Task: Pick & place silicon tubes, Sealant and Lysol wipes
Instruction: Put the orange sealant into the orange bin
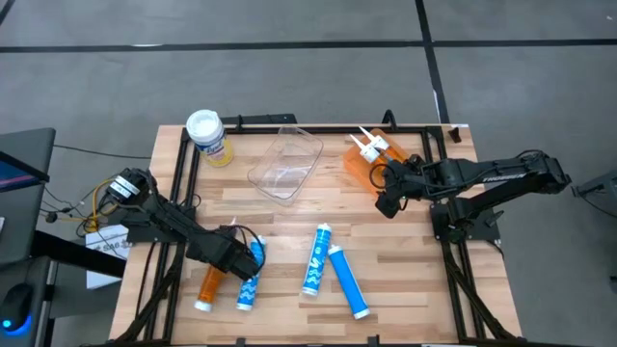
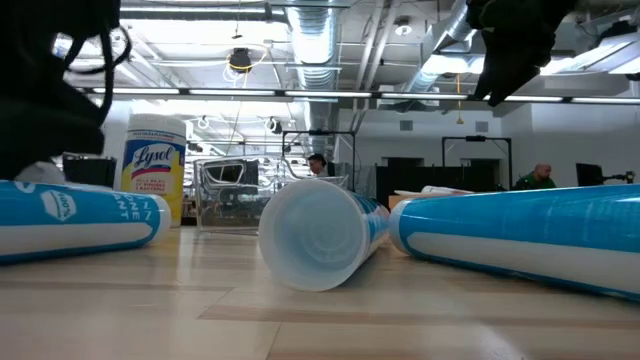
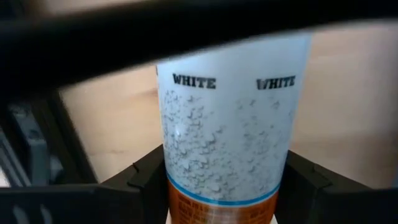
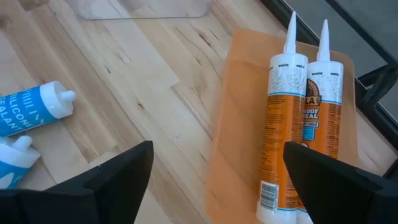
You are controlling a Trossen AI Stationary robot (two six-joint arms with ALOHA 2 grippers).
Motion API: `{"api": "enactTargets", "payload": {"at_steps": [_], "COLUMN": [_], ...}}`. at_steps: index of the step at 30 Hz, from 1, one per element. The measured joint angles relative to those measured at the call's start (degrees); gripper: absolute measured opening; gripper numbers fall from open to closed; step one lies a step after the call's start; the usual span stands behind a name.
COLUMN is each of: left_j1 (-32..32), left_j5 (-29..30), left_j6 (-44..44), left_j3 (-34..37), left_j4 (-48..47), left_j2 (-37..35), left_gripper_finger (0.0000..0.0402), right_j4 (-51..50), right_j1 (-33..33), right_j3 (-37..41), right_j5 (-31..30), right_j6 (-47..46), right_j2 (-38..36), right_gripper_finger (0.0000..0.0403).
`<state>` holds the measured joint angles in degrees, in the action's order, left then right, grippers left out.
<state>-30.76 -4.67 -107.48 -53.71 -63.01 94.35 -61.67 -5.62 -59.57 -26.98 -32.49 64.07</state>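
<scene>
Now left hand (image 1: 220,258) straddles orange cartridge (image 1: 209,284)

You get bright, even light from ceiling lamps (image 2: 240,60); shadows are soft. Up close, the tube (image 3: 227,143) looks fairly sharp in your left wrist view.

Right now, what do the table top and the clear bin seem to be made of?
Table top: looks like wood in pale planks, smooth; grain lines and seams show. Clear bin: probably transparent plastic, glossy; the wood shows through it and its rim catches light.
</scene>
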Motion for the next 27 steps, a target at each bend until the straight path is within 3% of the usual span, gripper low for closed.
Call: {"api": "enactTargets", "payload": {"at_steps": [4, 7, 10, 14, 18, 21, 24, 27], "left_j1": [0.02, -0.03, 0.04, 0.38, 1.60, 3.36, 5.78, 8.65], "left_j5": [0.58, 4.31, 12.07, 28.75, 45.90, 54.67, 59.39, 59.84], "left_j6": [1.51, 1.39, -0.45, -2.69, 0.65, 8.67, 18.60, 29.73], "left_j3": [-5.46, -11.14, -17.21, -25.25, -31.34, -34.40, -35.35, -35.31], "left_j4": [-9.40, -13.17, -16.09, -16.41, -12.49, -7.08, 2.57, 13.15], "left_j2": [-0.30, -1.46, -3.53, -6.88, -9.35, -9.71, -9.70, -9.42], "left_gripper_finger": [0.0196, 0.0196, 0.0196, 0.0196, 0.0196, 0.0196, 0.0196, 0.0196], "right_j4": [-0.02, 0.00, 1.04, 6.36, 15.78, 23.77, 31.00, 36.08], "right_j1": [0.00, -0.01, -0.01, 0.00, -0.01, -0.01, -0.01, -0.01], "right_j3": [0.00, 0.00, 0.00, 0.00, 0.00, 0.00, -0.01, -0.02], "right_j5": [0.17, 2.08, 5.07, 11.84, 20.83, 26.70, 29.69, 29.92], "right_j6": [0.04, 0.99, 2.97, 7.57, 11.90, 14.01, 15.13, 15.61], "right_j2": [0.00, 0.00, 0.00, 0.00, 0.00, 0.00, 0.00, 0.00], "right_gripper_finger": [0.0346, 0.0345, 0.0345, 0.0341, 0.0336, 0.0334, 0.0333, 0.0334]}}
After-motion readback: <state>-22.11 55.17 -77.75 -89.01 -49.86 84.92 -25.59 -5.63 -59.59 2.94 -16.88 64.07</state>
